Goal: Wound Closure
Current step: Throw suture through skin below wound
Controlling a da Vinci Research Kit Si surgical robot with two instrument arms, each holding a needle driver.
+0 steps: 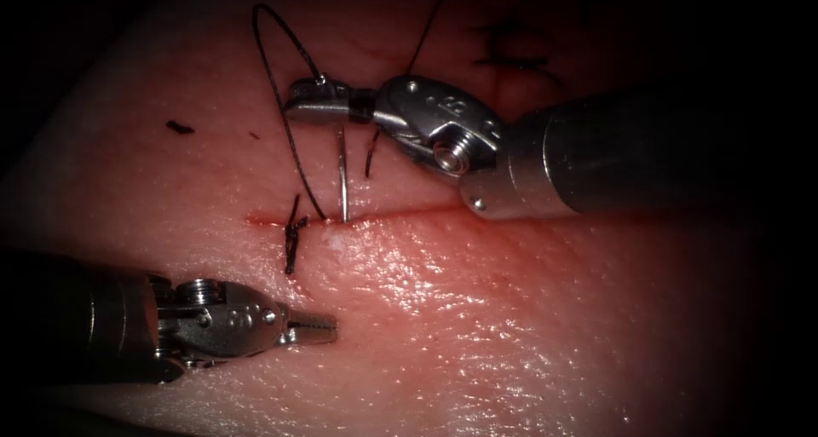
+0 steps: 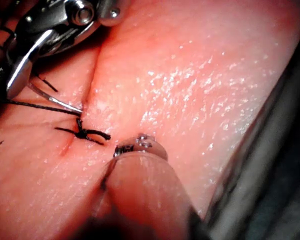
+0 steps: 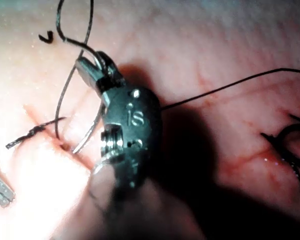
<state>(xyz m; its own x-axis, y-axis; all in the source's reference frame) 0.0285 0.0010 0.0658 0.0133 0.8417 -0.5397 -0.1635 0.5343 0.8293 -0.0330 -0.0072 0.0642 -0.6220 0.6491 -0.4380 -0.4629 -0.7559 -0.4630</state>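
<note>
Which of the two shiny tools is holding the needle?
The right tool, above the cut, grips the needle near its top end. The left tool holds nothing.

Dim, heavily vignetted edges, with wet glare on the tissue (image 1: 477, 318) (nearest shafts blurred).

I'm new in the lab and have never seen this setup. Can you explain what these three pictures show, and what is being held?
It's a surgical practice robot with two thin arms. One picture looks down from an endoscope; the others come from cameras near each arm's wrist. The pink surface is pork belly, the tissue, with a cut across it and a finished knot. The right end effector is shut on the curved needle near its thread end; the needle's tip enters the tissue at the cut. Black thread loops away. The left end effector holds nothing, shut.
</note>
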